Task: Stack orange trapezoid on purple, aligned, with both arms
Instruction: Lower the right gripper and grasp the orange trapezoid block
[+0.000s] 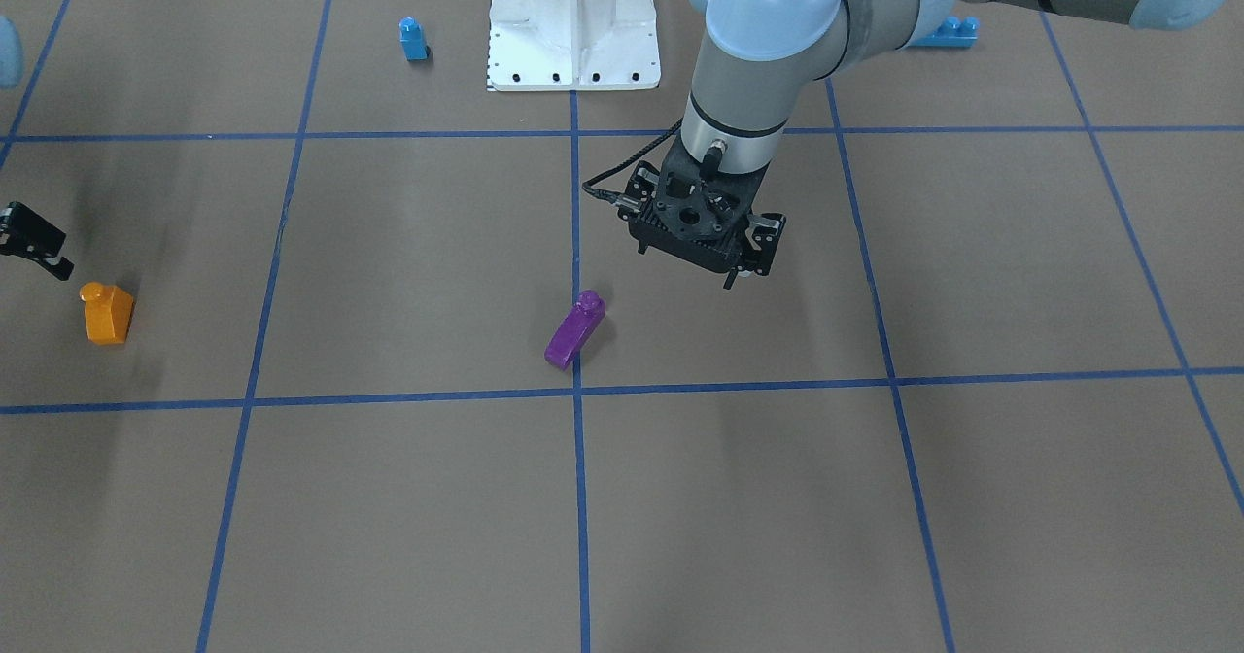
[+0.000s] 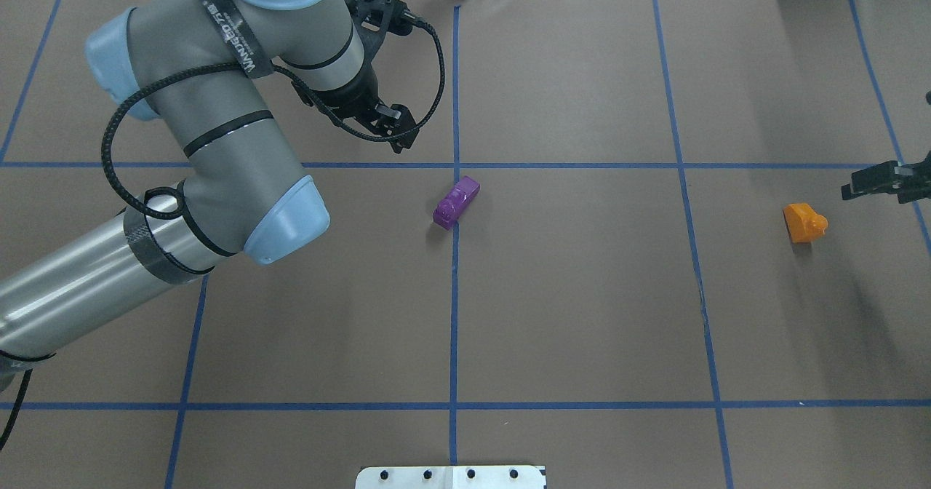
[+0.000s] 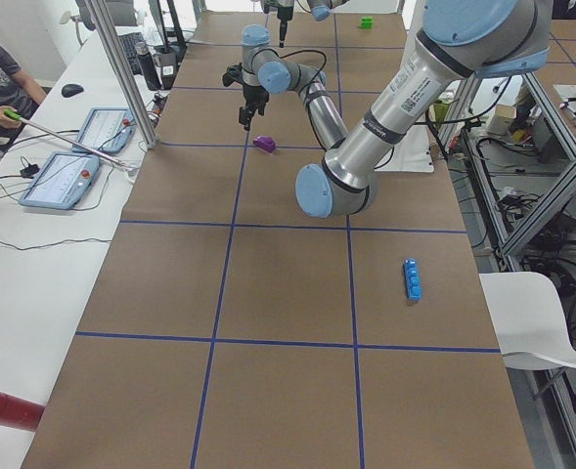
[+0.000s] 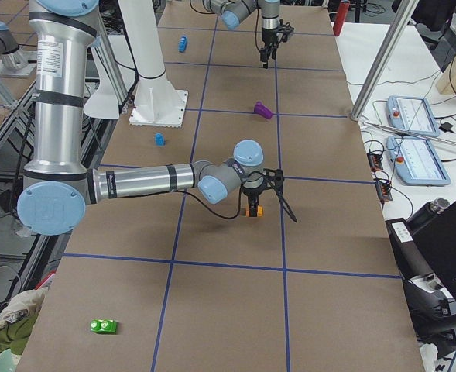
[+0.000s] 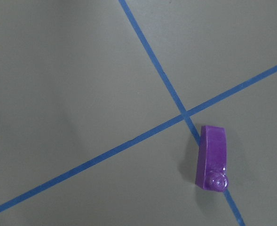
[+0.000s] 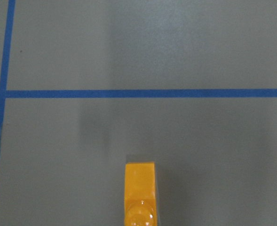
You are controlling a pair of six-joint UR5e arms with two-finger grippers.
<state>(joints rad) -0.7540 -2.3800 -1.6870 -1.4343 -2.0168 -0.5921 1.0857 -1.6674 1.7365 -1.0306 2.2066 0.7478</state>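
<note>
One glossy orange trapezoid (image 2: 804, 223) with a single stud sits just beside the right pincer (image 2: 869, 183), whose jaws are apart. One glossy purple (image 2: 456, 201) wedge rests mid-desk (image 2: 582, 314) on blue tape, near the left pincer (image 2: 389, 125), also apart.

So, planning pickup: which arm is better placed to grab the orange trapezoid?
Right: the right gripper hovers beside the orange trapezoid; the left gripper is far off, near the purple brick.
</note>
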